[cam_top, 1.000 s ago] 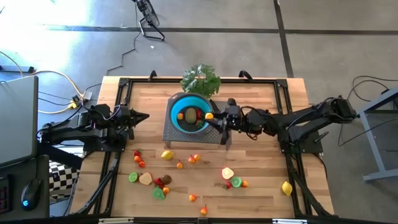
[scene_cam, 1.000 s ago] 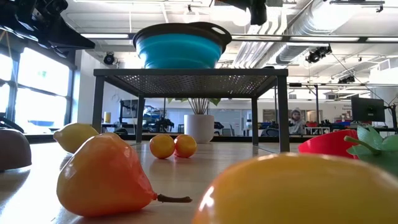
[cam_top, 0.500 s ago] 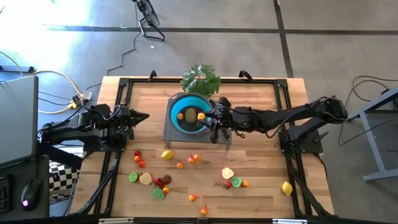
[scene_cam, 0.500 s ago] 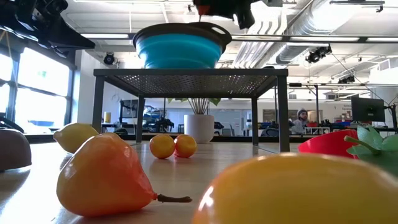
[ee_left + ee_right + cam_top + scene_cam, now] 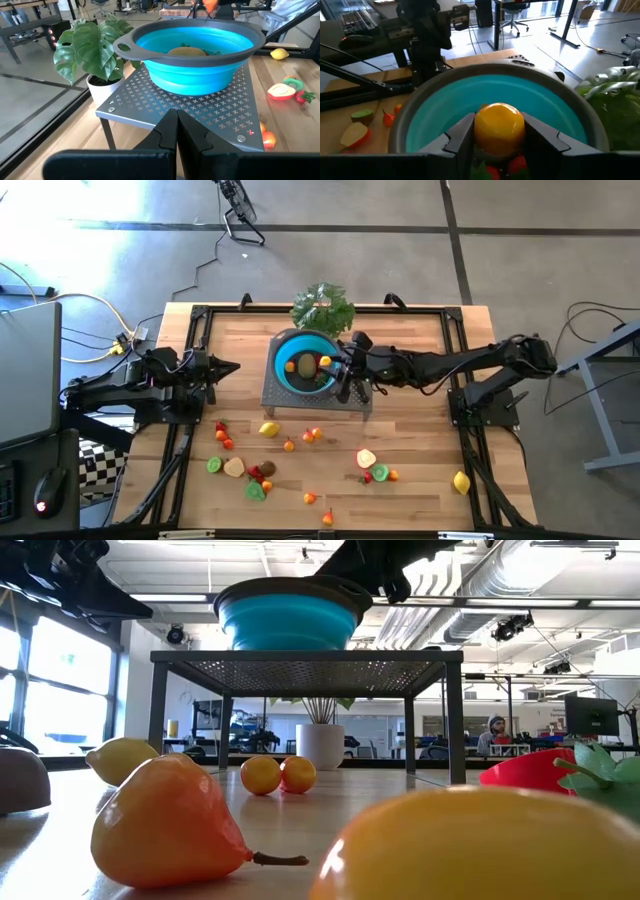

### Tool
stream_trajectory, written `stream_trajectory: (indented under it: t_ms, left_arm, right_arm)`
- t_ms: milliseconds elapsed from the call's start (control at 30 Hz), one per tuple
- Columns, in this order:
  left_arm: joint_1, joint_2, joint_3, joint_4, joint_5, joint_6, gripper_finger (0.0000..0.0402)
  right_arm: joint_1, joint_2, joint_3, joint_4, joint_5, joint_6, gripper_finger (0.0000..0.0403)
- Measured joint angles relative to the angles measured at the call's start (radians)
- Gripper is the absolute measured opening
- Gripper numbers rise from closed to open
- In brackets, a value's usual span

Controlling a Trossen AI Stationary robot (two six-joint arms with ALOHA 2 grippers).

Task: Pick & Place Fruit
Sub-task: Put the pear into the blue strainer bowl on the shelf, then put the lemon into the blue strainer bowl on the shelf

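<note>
Your right gripper hovers over the blue collapsible bowl on the grey perforated metal stand, its jaws partly open and flanking a small round orange toy fruit; whether they grip it, you cannot tell. It looks light, hard and slippery, so pinch it across the middle. The bowl already holds several pieces. The left gripper waits shut, empty, beside the stand.

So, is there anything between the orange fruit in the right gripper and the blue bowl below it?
Nothing visible. The right gripper holds the orange fruit over the open blue bowl; only fruit already dropped there lies underneath. The left gripper waits beside the stand.
</note>
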Motion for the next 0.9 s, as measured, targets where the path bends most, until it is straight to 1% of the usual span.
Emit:
stream_trajectory:
  t_ms: [233,400,533,700,833,900]
  left_arm:
    - [0.0,0.0,0.0,0.0,0.0,0.0,0.0]
    - [0.0,0.0,0.0,0.0,0.0,0.0,0.0]
    - [0.0,0.0,0.0,0.0,0.0,0.0,0.0]
    - [0.0,0.0,0.0,0.0,0.0,0.0,0.0]
    - [0.0,0.0,0.0,0.0,0.0,0.0,0.0]
    - [0.0,0.0,0.0,-0.001,0.0,0.0,0.0]
  right_arm:
    - [0.002,0.0,0.0,0.0,0.002,-0.026,0.0185]
    - [0.008,-0.003,0.0,-0.001,0.0,-0.026,0.0192]
    - [0.033,-0.035,-0.002,0.003,-0.011,-0.026,0.0174]
    - [0.078,-0.094,-0.002,-0.022,-0.029,-0.021,0.0135]
    - [0.126,-0.152,-0.002,-0.064,-0.028,-0.014,0.0101]
    - [0.149,-0.183,-0.002,-0.115,-0.029,0.014,0.0086]
